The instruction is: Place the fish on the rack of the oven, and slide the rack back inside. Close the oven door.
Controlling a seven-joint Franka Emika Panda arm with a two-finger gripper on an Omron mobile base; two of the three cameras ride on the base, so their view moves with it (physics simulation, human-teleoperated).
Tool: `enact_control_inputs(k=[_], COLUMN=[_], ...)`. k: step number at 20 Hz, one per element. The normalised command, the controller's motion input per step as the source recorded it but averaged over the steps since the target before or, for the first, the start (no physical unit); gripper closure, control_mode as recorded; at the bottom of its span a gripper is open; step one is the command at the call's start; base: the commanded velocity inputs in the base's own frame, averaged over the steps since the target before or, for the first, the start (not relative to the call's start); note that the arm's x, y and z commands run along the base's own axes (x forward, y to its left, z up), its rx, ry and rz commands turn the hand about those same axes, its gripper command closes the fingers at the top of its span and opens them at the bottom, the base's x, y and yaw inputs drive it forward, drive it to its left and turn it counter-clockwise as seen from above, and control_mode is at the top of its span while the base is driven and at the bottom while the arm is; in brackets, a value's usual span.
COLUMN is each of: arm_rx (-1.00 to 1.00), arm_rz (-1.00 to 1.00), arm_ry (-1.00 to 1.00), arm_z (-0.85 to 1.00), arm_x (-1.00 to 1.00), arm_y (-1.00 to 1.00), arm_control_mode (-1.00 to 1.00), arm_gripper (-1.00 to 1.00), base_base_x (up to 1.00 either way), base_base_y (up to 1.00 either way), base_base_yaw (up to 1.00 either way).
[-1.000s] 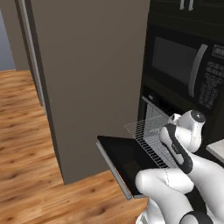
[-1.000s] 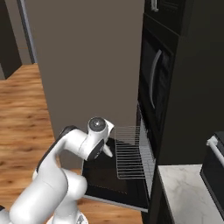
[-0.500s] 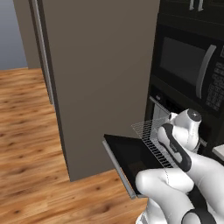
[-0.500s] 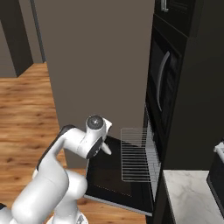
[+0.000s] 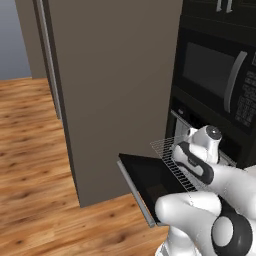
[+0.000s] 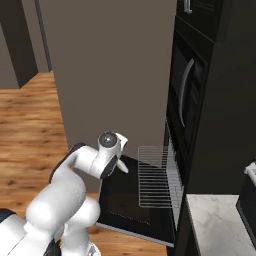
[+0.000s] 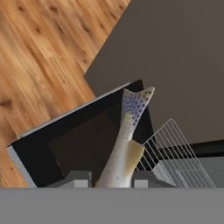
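Left base view first: the oven [image 5: 200,130] stands open in the black wall column, its oven door [image 5: 150,182] dropped flat and level, silver bar handle along the front edge toward seven o'clock. The rack [image 5: 172,162] is pulled out over the door, a thin wire grid running from the cavity toward nine o'clock, and I can see nothing lying on it. The white arm crosses at four o'clock, its hand bent over the rack's near side. A tall grey-brown cabinet [image 5: 115,90] fills the middle, wooden floor [image 5: 30,150] to the left, and a black microwave [image 5: 220,80] sits above the oven. Over to the right base view: the oven [image 6: 175,165] is at three o'clock, the oven door [image 6: 125,200] lies flat beneath the drawn-out rack [image 6: 155,175], again bare wires as far as I can tell. The arm's wrist hangs just left of the rack, at about nine o'clock from it, and a pale marble surface [image 6: 215,225] shows at five o'clock. Now the hand view: here is the fish [image 7: 124,144], pale and speckled, tail up toward twelve o'clock, its body running down between the gripper [image 7: 113,179]. The jaws stand narrow, pinched on the fish. Behind it lies the dark glass of the oven door [image 7: 74,144], and the rack [image 7: 175,153] fans out at four o'clock, the fish hanging beside it and not on it.
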Motion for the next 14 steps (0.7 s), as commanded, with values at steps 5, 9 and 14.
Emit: enact_control_inputs(k=[5,9,14], arm_rx=[-0.15,-0.14,-0.06], arm_rz=[-0.18,-0.27,-0.23], arm_ry=[0.08,0.03,0.00], arm_z=[-0.23,-0.19,-0.13], arm_x=[0.55,0.54,0.39], arm_y=[0.00,0.00,-0.15], arm_control_mode=[-1.00,-1.00,-1.00], arm_gripper=[1.00,1.00,1.00], base_base_x=[0.00,0.00,0.00], base_base_y=[0.00,0.00,0.00], base_base_yaw=[0.00,0.00,0.00])
